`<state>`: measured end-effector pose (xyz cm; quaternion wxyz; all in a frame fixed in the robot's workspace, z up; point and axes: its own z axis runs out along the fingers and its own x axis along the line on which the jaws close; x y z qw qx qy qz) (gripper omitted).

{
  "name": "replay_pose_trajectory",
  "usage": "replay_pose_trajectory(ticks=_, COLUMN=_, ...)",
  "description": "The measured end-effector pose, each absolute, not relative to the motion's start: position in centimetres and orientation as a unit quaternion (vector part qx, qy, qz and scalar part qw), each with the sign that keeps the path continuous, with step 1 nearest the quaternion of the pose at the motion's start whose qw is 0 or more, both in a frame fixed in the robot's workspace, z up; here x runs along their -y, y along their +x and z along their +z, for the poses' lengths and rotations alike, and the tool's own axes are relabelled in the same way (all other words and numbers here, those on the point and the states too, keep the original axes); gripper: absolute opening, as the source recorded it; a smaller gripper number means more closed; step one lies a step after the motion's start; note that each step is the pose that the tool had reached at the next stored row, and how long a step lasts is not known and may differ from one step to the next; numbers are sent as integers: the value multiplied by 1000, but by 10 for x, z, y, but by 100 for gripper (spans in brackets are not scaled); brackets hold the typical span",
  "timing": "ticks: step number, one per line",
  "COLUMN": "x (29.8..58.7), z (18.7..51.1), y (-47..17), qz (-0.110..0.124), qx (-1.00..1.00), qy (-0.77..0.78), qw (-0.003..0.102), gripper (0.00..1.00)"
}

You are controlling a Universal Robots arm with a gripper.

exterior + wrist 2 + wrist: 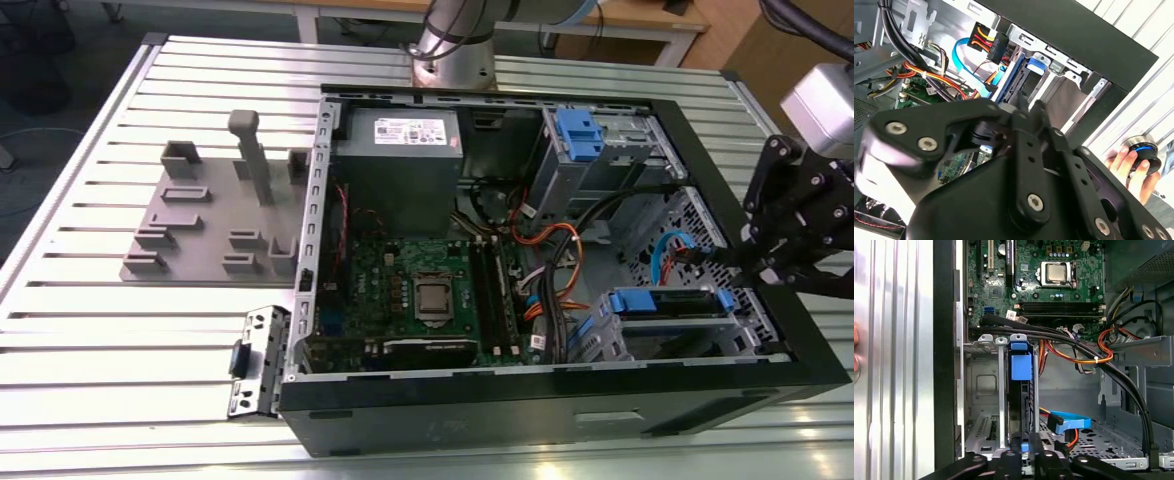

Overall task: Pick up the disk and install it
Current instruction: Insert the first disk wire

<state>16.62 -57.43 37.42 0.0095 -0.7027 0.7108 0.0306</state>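
Disk in its bay, gripper at the case's right edge

In the exterior view the disk (671, 302), in its blue bracket, sits in the drive cage (627, 335) at the near right corner of the open computer case (561, 405). The gripper (787, 262) hangs just beside it on the exterior view's right; its fingers are nearly together. To the left lie the motherboard (424, 300) and, farther back, the grey power supply (396, 160).

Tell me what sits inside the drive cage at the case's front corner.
The drive cage holds the disk on edge in one slot, its blue bracket toward the motherboard. The neighbouring slot looks empty. The gripper hangs beside the disk's near end.
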Motion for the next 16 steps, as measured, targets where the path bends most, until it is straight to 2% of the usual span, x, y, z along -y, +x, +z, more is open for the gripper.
replay_pose_trajectory(ticks=1, x=574, z=374, y=166, qz=31, qx=-711, qy=-703, qw=10, gripper=29)
replay_pose_trajectory(ticks=4, x=574, z=374, y=166, qz=31, qx=-711, qy=-703, qw=10, gripper=35)
replay_pose_trajectory(ticks=5, x=574, z=374, y=166, qz=31, qx=-711, qy=-703, qw=10, gripper=41)
replay_pose_trajectory(ticks=16, x=551, z=365, y=177, qz=28, qx=-711, qy=-703, qw=7, gripper=41)
